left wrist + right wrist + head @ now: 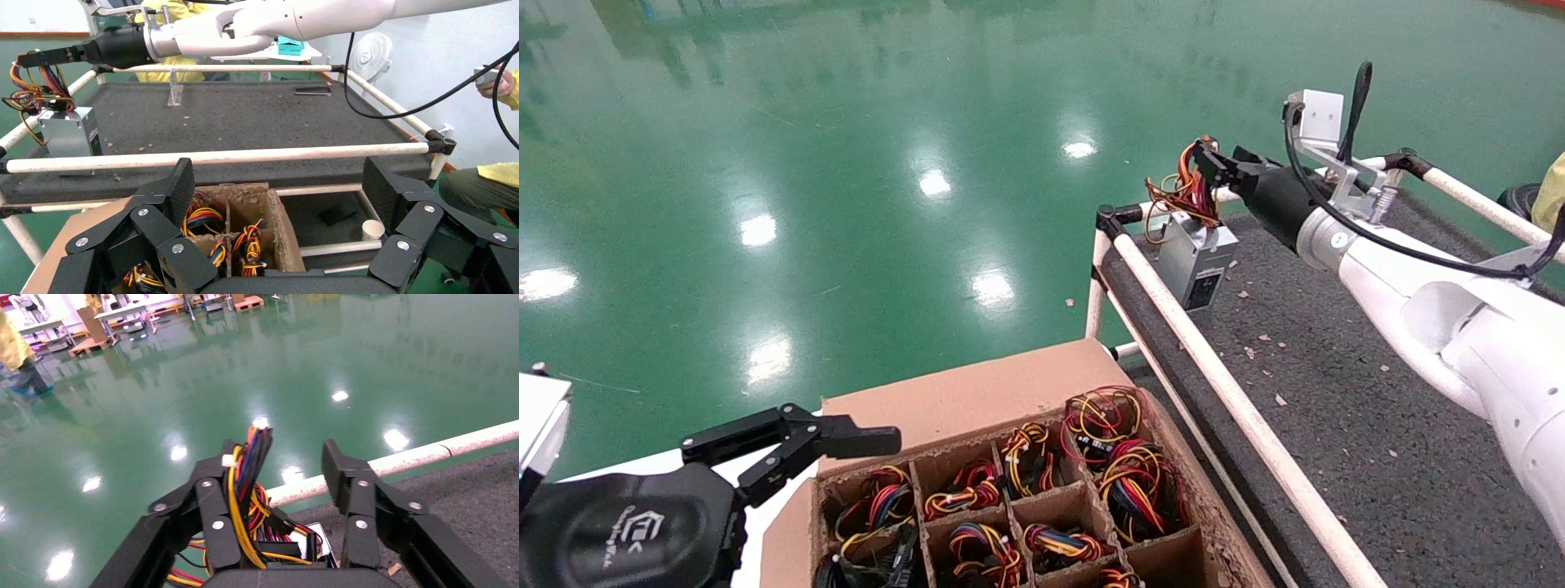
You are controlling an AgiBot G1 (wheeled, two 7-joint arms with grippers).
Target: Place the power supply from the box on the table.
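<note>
The power supply (pixel 1197 263) stands on the table (pixel 1336 392) at its far left corner, just inside the white rail; it also shows in the left wrist view (pixel 67 131). Its wire bundle (pixel 1187 189) rises from the top. My right gripper (pixel 1212 159) is at the wires, open; in the right wrist view (pixel 281 459) the wires (pixel 245 478) lean against one finger (pixel 211 508) while the other stands apart. The box (pixel 960 400) sits below the table's near left side. My left gripper (pixel 834 457) hovers open beside the box, holding nothing (pixel 278 177).
Several box cells hold more wire bundles (pixel 1132 482). A white pipe rail (pixel 1214 367) runs between box and table. A clear stand (pixel 175 95) and a dark flat item (pixel 313 90) lie farther across the table. Glossy green floor (pixel 846 163) lies beyond.
</note>
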